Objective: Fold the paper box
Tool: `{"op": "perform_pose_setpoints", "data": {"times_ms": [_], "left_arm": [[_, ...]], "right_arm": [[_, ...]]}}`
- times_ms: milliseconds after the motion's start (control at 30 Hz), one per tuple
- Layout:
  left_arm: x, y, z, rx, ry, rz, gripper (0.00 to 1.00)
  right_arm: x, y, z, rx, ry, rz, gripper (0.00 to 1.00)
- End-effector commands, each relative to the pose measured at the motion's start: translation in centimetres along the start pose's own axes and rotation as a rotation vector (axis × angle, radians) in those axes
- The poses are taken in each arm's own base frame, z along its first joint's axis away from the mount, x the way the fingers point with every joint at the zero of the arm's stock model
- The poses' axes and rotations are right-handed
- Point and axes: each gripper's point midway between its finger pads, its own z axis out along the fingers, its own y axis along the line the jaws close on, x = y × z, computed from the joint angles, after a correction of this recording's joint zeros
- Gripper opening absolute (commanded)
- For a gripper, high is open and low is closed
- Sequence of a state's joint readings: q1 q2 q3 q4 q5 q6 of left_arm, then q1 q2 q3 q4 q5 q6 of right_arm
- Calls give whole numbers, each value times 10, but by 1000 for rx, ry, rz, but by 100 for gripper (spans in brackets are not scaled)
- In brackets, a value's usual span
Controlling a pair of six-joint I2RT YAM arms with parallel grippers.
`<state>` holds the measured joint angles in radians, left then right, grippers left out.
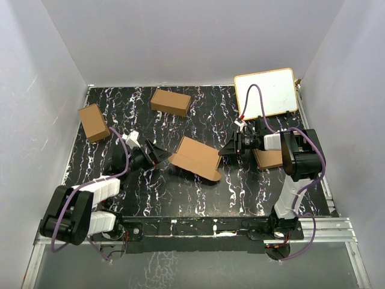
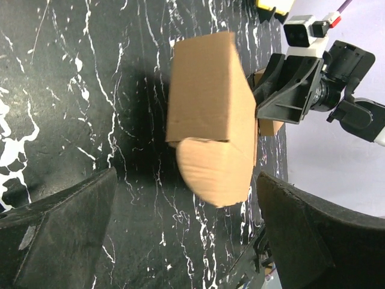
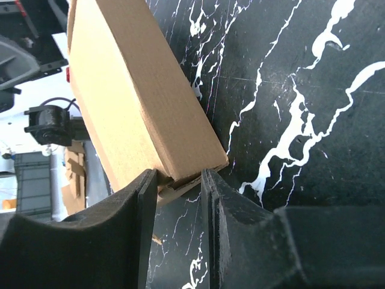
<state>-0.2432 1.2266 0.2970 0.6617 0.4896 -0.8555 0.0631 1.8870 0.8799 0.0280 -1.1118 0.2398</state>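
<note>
Right wrist view | pinching end corner of paper box (image 3: 138, 102) with right hand (image 3: 176, 180), probably to steady it | lying mid-tabletop (image 1: 180, 198) between both hands | keeping left hand (image 2: 186, 198) wide apart before rounded flap (image 2: 213, 171), likely for folding

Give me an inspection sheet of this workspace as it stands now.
Surface: black, white-veined table.
Job's things: paper box, partly folded, mid-table, with a rounded flap still open.
Clutter: two short cartons one at far left, one at the back, left of centre; pile of sheets under the right arm; white board at far right.
Pincers: left pincer is open, facing the flap; right pincer is shut on the box's corner.
Cables: purple cables loop along both arms, one crossing the board.
Surroundings: white walls; nothing else seen.
</note>
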Motion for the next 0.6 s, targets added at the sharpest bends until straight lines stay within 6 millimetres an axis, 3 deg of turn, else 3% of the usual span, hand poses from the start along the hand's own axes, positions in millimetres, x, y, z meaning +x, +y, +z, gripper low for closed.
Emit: {"op": "perform_pose_setpoints", "data": {"times_ms": [0, 267, 567], "left_arm": [[-6, -12, 8, 65, 10, -23, 97], [-25, -43, 18, 182, -9, -16, 97], [-18, -29, 40, 182, 26, -61, 97]], "right_arm": [[-3, -20, -2, 49, -7, 2, 35], [-2, -21, -2, 48, -2, -13, 35], [-1, -24, -2, 53, 5, -14, 35]]}}
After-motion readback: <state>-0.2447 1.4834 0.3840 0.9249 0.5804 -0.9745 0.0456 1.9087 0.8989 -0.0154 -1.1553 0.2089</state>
